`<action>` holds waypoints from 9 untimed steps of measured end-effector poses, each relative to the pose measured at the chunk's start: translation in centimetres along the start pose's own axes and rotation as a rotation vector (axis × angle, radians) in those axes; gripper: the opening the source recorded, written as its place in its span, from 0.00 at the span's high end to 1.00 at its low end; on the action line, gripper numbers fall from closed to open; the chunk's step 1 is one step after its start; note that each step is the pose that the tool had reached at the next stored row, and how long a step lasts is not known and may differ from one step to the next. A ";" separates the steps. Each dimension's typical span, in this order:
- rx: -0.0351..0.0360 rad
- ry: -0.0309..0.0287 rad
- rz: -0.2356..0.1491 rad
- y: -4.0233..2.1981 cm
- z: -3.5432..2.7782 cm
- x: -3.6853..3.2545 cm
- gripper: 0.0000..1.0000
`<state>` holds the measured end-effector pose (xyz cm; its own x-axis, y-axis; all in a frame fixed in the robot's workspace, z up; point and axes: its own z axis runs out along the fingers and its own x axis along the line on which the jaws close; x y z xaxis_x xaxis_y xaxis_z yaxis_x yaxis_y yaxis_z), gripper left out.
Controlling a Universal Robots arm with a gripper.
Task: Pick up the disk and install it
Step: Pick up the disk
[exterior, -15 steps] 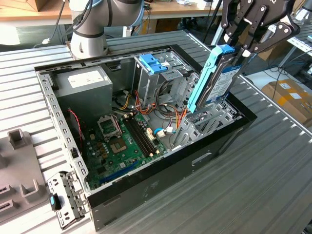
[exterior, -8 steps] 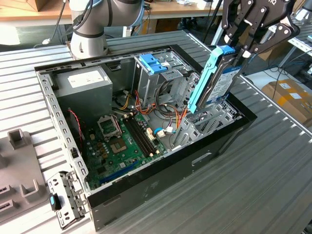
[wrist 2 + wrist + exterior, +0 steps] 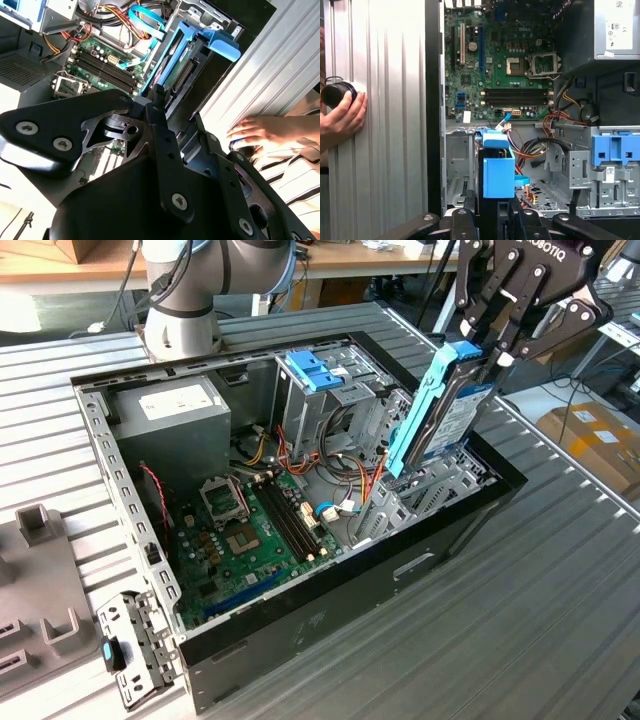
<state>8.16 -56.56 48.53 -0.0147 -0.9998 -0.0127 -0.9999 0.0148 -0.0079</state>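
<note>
The disk (image 3: 456,408), a grey drive in a light-blue carrier, stands tilted on edge above the open computer case (image 3: 330,585). Its lower end reaches into the metal drive bay (image 3: 425,495) at the case's end toward the exterior view's right. My gripper (image 3: 482,355) is shut on the disk's upper end. In the second wrist view the disk (image 3: 181,67) runs away from the black fingers (image 3: 156,107) toward the case floor. The first wrist view looks down along the blue carrier (image 3: 498,172) held at the gripper (image 3: 492,216), with the bay (image 3: 460,172) beside it.
Inside the case are a green motherboard (image 3: 245,530), a grey power-supply box (image 3: 175,412), loose cables and a darker-blue latch (image 3: 313,370). A person's hand (image 3: 342,116) rests on a black round object (image 3: 337,93) on the ribbed table outside the case. Grey fixtures (image 3: 40,575) stand at the exterior view's left.
</note>
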 end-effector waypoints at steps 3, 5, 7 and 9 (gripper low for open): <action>0.0000 0.0032 0.000 -0.28 0.20 0.00 0.65; 0.0000 0.0056 -0.001 -0.36 0.35 0.01 0.65; 0.0000 0.0102 -0.004 -0.38 0.63 0.01 0.65; 0.0000 0.0124 -0.006 -0.38 0.93 0.01 0.65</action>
<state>8.55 -56.57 47.60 -0.0089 -1.0000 -0.0002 -0.9999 0.0089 -0.0080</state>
